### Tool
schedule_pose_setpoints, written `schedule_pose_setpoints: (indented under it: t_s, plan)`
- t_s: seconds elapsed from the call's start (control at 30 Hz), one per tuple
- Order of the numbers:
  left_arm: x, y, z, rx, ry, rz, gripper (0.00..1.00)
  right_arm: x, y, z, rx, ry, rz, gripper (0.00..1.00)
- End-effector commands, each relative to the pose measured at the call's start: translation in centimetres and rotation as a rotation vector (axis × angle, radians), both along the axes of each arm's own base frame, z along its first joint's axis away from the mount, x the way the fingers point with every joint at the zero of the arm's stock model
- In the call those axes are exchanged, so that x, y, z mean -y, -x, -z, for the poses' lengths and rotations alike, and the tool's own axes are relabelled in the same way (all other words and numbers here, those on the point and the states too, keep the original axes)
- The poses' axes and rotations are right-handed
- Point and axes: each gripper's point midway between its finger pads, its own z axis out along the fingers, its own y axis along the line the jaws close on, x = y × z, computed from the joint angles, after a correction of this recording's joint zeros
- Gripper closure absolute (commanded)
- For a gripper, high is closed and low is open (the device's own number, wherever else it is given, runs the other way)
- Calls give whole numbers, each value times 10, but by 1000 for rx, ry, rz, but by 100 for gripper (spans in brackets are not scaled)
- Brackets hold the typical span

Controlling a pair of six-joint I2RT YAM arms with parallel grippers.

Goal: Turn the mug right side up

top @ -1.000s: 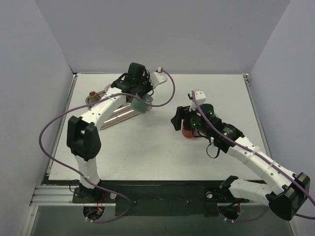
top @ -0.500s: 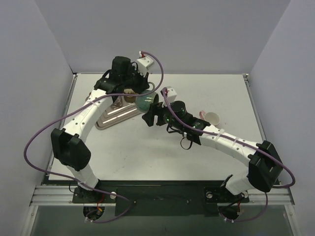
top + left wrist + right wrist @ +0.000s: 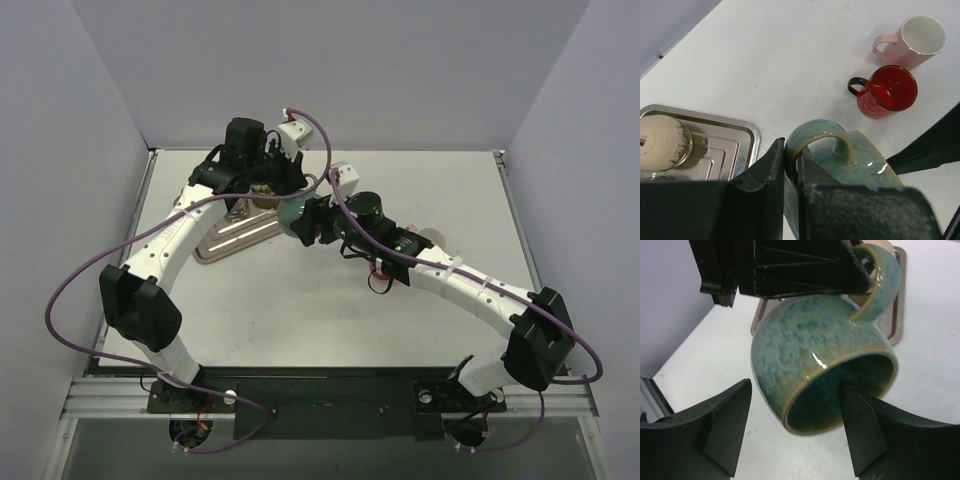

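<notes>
A teal glazed mug [image 3: 291, 212] hangs in the air near the tray's right edge, tilted with its mouth facing down and sideways. My left gripper [image 3: 791, 150] is shut on the mug's handle [image 3: 825, 137] and holds the mug up. It fills the right wrist view [image 3: 810, 345], its mouth toward that camera. My right gripper [image 3: 796, 390] is open at the rim. One finger [image 3: 725, 425] is outside the wall and the other [image 3: 865, 425] is in front of the mouth. I cannot tell whether they touch it.
A red mug [image 3: 887, 92] and a pink mug [image 3: 912, 42] stand upright on the white table to the right. A metal tray [image 3: 225, 235] lies at the back left with a cream cup [image 3: 662, 142] on it.
My right gripper swung left to the teal mug's rim. My left gripper shifted slightly, still holding the mug by its handle.
</notes>
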Motion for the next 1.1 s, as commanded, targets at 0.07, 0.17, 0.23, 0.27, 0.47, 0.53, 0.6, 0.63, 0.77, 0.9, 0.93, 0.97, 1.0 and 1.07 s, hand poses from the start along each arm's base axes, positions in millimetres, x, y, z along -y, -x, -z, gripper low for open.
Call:
schedule_pose_setpoints:
  t_s: [0.07,0.17,0.23,0.27,0.47,0.53,0.6,0.63,0.77,0.9,0.93,0.97,1.0,1.07]
  plan:
    - [22,20,-69,72,184,97,100,-39,-14,-32,12,-209,-100,57]
    - [20,20,-63,64,186,93,100,-37,-15,-34,13,-214,-89,98]
    - [11,13,-57,55,176,49,100,-26,-17,-32,21,-157,-48,100]
    - [4,4,-51,51,153,-6,70,-20,-16,-24,-6,-98,-31,100]
    - [-67,-43,-24,73,-13,-229,11,15,-9,64,-251,365,-5,100]
    - [-103,-65,-15,81,-45,-338,11,17,-7,91,-328,404,-7,100]
    - [-129,-82,-6,115,-113,-413,11,20,-10,119,-407,442,6,100]
    - [-142,-89,1,135,-166,-443,11,24,-8,126,-431,463,11,100]
    - [-187,-110,21,177,-318,-544,10,39,-18,156,-526,508,68,100]
    - [-234,-126,35,164,-404,-668,10,50,-25,176,-586,539,103,100]
    - [-248,-130,38,155,-406,-696,10,52,-27,184,-601,555,107,100]
    - [-253,-132,38,146,-391,-719,10,52,-28,184,-605,559,110,100]
    - [-266,-135,41,135,-381,-751,10,53,-27,190,-617,568,105,100]
    - [-283,-141,45,118,-366,-802,9,54,-27,194,-633,576,105,96]
